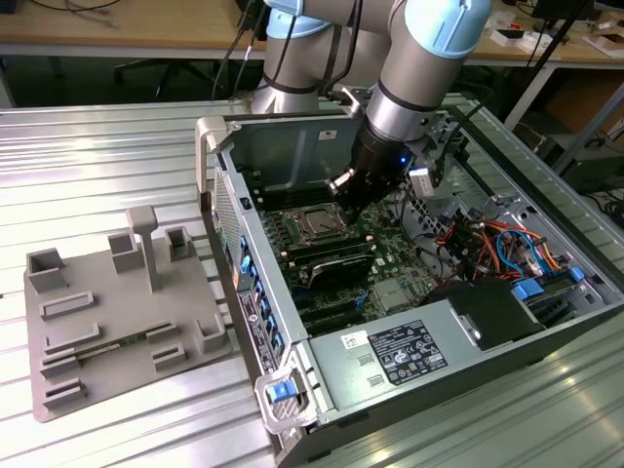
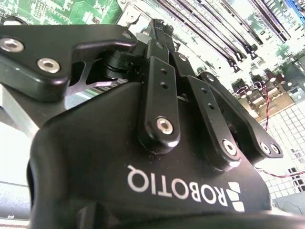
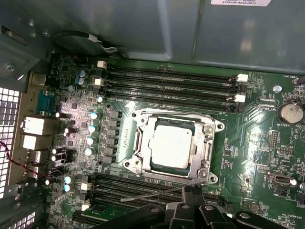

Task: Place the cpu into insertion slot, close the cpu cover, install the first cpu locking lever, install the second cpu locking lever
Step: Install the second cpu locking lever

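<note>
I hold the gripper [image 1: 343, 183] above the motherboard [image 3: 267, 157] inside the open case [image 1: 292, 146], just beside the slot [image 1: 314, 225] on the exterior view's right. In the second wrist view I see the gripper body [image 2: 157, 157] and its linkage bars from behind; they run together toward the tip, and the hand is pressed together and carries nothing.

The cpu [image 3: 172, 144] sits flat in the slot [image 3: 172, 110], its pale metal top square to the frame and level with it. So I judge the first step done. The cover [image 3: 202, 155] appears to lie down over the chip: the silvery frame borders the lid on all sides and the top shows through its window. I take the second step as done too, or very nearly.

The levers are the open question. In the first wrist view a thin bright wire, which I take for a lever [image 3: 147, 195], runs beside the slot's edge nearest the gripper, slanting a little away from the frame instead of tucked under a hook. That reads to me as unlatched. I cannot pick out the other lever with certainty. My estimate is that both locking steps remain.
</note>
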`<state>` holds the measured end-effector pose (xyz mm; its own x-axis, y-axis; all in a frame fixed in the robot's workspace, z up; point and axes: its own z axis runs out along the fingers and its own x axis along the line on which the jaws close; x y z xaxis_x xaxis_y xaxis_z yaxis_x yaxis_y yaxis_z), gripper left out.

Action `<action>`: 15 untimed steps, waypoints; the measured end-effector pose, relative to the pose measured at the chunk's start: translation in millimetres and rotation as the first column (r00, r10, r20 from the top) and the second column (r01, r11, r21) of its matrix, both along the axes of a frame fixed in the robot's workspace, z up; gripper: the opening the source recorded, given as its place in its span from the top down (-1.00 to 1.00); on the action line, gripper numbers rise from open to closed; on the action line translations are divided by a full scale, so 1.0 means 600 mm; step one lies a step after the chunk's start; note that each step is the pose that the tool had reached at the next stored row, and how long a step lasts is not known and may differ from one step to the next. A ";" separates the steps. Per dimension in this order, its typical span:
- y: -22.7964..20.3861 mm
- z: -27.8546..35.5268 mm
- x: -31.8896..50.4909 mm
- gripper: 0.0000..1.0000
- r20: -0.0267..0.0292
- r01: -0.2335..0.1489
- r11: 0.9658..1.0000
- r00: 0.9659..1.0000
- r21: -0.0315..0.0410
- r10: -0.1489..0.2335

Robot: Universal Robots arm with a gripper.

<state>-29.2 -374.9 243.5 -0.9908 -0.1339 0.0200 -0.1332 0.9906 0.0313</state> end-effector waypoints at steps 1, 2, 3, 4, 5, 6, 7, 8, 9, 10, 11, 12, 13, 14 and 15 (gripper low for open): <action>-0.0007 0.000 0.000 0.78 0.000 0.000 1.000 1.000 0.000 0.000; -0.0013 0.000 0.000 0.78 0.000 0.000 1.000 1.000 0.000 0.000; -0.0021 -0.001 0.000 0.78 0.000 0.000 1.000 1.000 0.000 0.000; -0.0032 -0.001 0.000 0.78 0.000 0.000 1.000 1.000 0.000 0.000; -0.0038 -0.001 0.000 0.78 0.000 0.000 1.000 1.000 0.000 0.000; -0.0042 -0.001 0.000 0.78 0.000 0.000 1.000 1.000 0.000 0.000; -0.0046 -0.002 0.000 0.78 0.000 0.000 1.000 1.000 0.000 0.000; -0.0049 -0.002 0.000 0.78 0.000 0.000 1.000 1.000 0.000 0.000; -0.0052 -0.002 0.000 0.78 0.000 0.000 1.000 1.000 0.000 0.000; -0.0055 -0.002 0.000 0.78 0.000 0.000 1.000 1.000 0.000 0.000; -0.0058 -0.002 0.000 0.78 0.000 0.000 1.000 1.000 0.000 0.000; -0.0065 -0.003 0.000 0.78 0.000 0.000 1.000 1.000 0.000 0.000; -0.0069 -0.003 0.000 0.78 0.000 0.000 1.000 1.000 0.000 0.000; -0.0074 -0.003 0.000 0.78 0.000 0.000 1.000 1.000 0.000 0.000; -0.0076 -0.004 0.000 0.78 0.000 0.000 1.000 1.000 0.000 0.000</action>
